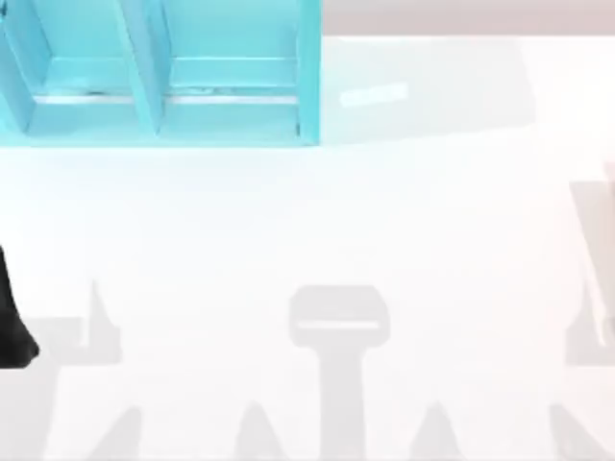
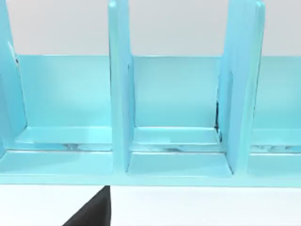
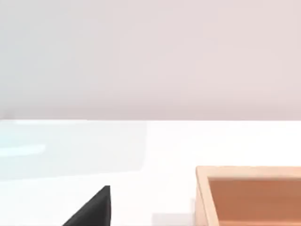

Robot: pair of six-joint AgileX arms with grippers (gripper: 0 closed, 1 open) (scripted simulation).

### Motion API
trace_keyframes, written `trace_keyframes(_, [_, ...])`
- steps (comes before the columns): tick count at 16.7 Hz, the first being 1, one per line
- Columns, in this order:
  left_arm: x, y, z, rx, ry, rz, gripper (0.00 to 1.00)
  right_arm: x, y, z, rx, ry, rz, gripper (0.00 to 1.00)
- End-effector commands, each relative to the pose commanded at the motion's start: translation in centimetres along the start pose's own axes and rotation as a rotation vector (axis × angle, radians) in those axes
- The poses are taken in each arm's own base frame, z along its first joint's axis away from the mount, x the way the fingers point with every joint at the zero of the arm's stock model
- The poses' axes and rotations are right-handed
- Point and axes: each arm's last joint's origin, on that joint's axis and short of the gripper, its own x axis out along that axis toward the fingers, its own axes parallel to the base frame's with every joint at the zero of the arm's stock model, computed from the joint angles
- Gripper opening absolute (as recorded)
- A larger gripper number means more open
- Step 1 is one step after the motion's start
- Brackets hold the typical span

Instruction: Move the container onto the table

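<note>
- I cannot find the small blue plastic cup; the big turquoise shelf unit (image 1: 163,72) looks bare inside, so the job seems not started.
- The wide white flat tabletop (image 1: 307,221) waits for it.
- My left arm (image 1: 12,317) sits at the left edge.
- I cannot tell if my tools are open or closed.
- An orange-brown wooden box (image 3: 249,195) sits near my right arm.

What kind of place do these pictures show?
Probably a simulated tabletop workspace, not a real room: a plain white table, a turquoise shelf unit at its far left, and a wooden box.
</note>
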Motion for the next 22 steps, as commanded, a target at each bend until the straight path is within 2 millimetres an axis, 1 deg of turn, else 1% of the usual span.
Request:
trace_keyframes(3, [0.0,0.0,0.0,0.000,0.000,0.000,1.00,0.0,0.0,0.1,-0.003,0.009,-0.003,1.00])
trace_keyframes(5, [0.0,0.0,0.0,0.000,0.000,0.000,1.00,0.1,-0.2,0.8,-0.016,0.051,-0.018,1.00])
trace_keyframes(8, [0.0,0.0,0.0,0.000,0.000,0.000,1.00,0.5,-0.6,2.9,-0.050,0.168,-0.053,1.00])
trace_keyframes(11, [0.0,0.0,0.0,0.000,0.000,0.000,1.00,1.8,-1.4,5.6,-0.089,0.343,-0.093,1.00])
trace_keyframes(14, [0.0,0.0,0.0,0.000,0.000,0.000,1.00,4.0,-2.6,8.4,-0.121,0.548,-0.127,1.00])
trace_keyframes(17, [0.0,0.0,0.0,0.000,0.000,0.000,1.00,7.2,-4.4,10.7,-0.137,0.766,-0.145,1.00])
trace_keyframes(19, [0.0,0.0,0.0,0.000,0.000,0.000,1.00,9.6,-5.9,11.6,-0.136,0.911,-0.145,1.00])
trace_keyframes(22, [0.0,0.0,0.0,0.000,0.000,0.000,1.00,13.1,-8.7,12.1,-0.119,1.115,-0.129,1.00])
